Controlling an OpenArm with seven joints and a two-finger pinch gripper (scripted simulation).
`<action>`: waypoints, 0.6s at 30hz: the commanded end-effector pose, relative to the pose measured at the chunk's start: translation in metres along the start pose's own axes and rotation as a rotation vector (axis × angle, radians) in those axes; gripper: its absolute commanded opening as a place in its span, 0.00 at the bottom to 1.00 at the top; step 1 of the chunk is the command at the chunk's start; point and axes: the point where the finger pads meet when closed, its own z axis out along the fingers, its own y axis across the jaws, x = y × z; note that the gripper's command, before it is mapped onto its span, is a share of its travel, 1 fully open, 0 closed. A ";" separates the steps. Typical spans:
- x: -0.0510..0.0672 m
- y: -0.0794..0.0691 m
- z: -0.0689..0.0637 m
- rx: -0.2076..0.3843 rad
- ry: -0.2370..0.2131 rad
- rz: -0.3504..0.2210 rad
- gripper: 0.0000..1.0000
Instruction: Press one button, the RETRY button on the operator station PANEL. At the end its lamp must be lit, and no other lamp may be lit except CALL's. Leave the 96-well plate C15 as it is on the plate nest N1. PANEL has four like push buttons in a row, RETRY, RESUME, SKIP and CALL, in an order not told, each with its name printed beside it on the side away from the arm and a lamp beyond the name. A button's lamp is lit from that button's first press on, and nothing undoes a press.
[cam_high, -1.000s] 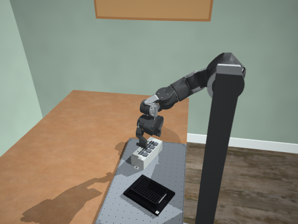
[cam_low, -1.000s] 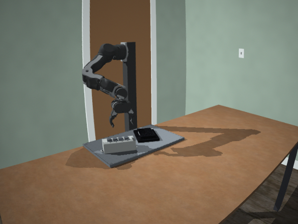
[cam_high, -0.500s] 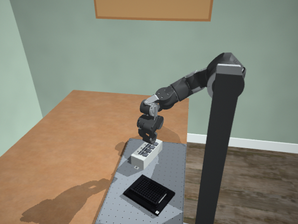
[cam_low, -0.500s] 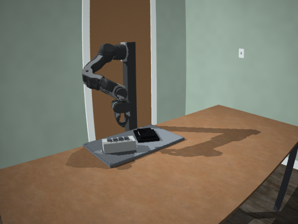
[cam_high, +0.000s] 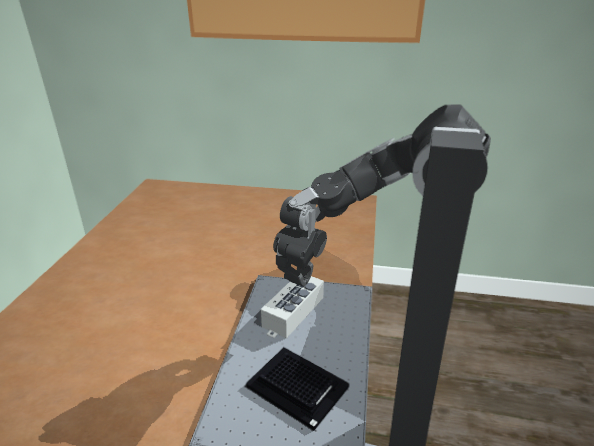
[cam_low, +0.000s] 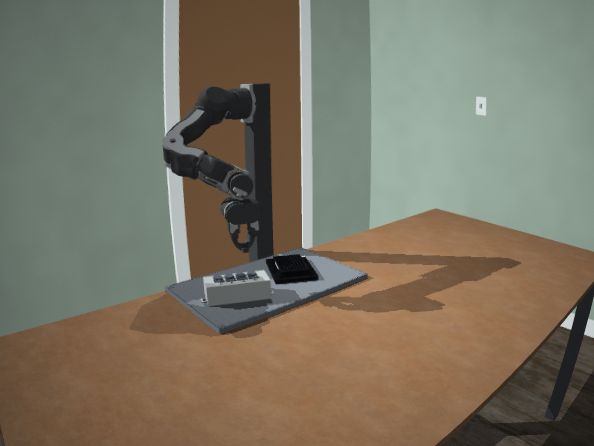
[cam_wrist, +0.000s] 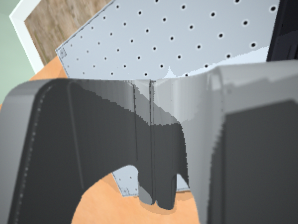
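The white PANEL box stands on the grey perforated baseplate, with four dark round buttons in a row on top. Its printed names are too small to read in the top and exterior views, and I see no lit lamp. My gripper is shut and empty. It points down a little above the far end of the button row, also shown in the exterior view. In the wrist view the closed fingers fill the frame and hide PANEL. The black 96-well plate C15 sits on its nest nearer the front.
The arm's dark column rises at the baseplate's right edge. The baseplate lies on a brown table. PANEL and the plate stand side by side on it, a small gap apart.
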 end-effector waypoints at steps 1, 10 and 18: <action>-0.013 -0.007 -0.006 0.001 -0.086 0.008 0.00; -0.034 -0.020 -0.017 0.003 -0.242 0.008 0.00; -0.034 -0.020 -0.017 0.007 -0.345 0.005 0.00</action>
